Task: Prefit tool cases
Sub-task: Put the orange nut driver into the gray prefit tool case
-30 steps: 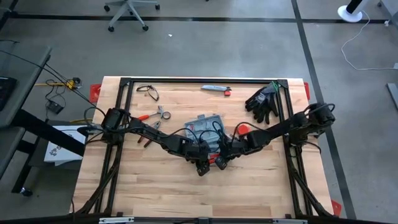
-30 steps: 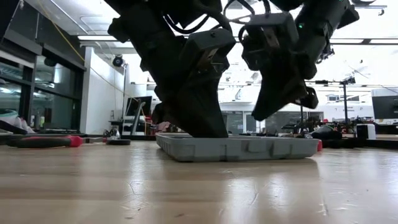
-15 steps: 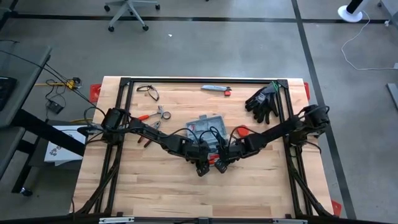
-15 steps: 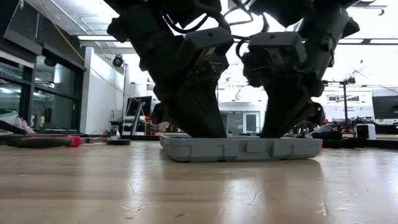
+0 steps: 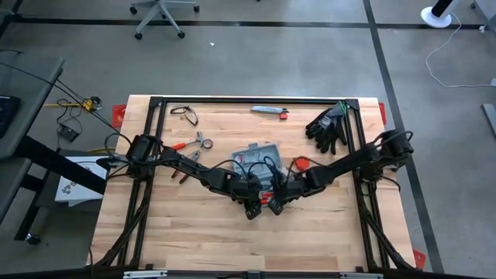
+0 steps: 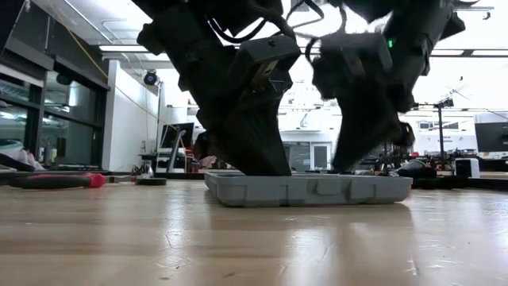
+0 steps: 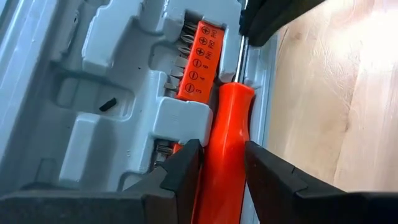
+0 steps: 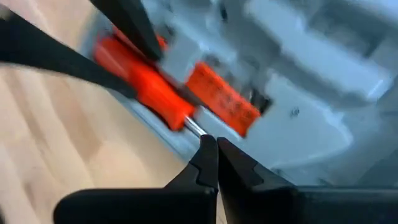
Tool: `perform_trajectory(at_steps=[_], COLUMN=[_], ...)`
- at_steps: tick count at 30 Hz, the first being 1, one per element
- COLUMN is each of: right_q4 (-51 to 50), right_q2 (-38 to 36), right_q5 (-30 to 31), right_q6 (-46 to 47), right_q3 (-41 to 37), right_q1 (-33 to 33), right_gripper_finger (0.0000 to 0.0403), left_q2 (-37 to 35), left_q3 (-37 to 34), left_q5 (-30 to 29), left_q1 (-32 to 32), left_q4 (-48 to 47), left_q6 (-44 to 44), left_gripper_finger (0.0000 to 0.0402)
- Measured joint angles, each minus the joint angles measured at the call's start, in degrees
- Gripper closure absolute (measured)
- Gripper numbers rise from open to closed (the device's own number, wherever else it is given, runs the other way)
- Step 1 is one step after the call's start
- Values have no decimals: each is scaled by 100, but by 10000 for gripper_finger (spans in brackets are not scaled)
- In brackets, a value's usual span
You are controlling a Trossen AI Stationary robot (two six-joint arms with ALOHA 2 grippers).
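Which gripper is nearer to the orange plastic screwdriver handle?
Left. The left gripper grips the orange plastic screwdriver handle; the right gripper, shut, is at its metal shaft.

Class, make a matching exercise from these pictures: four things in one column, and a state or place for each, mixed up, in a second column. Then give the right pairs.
Things:
1. left gripper
2. right gripper
3. tool case
4. black gloves

States or places:
A. lying open on the table, moulded recesses showing
B. fingers on either side of the orange screwdriver handle
C. near the table's far right corner, away from both arms
D. fingers shut together, tips by the screwdriver's metal shaft

Pairs: 1-B, 2-D, 3-A, 4-C
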Motion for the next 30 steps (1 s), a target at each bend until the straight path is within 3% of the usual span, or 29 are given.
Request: perform_trajectory(at_steps=[6,15,30], right_q4=[89,-42,-338], right_q2=[363,-157,-5], right_q5=[-333,-9,-53], right_q6=[-8,-30,-180], right_q3=[31,-3,8], right_q1=[8,-3,-7], right_gripper_finger=[403,403,403], left_q2=[-1,2,-315], left_q3=[-2,0,51], left_q5=[25,21,93], left_q1=[-4,-2,132], left_q4=[-11,28,-71], left_q6=[2,3,442], left_gripper_finger=[282,282,282])
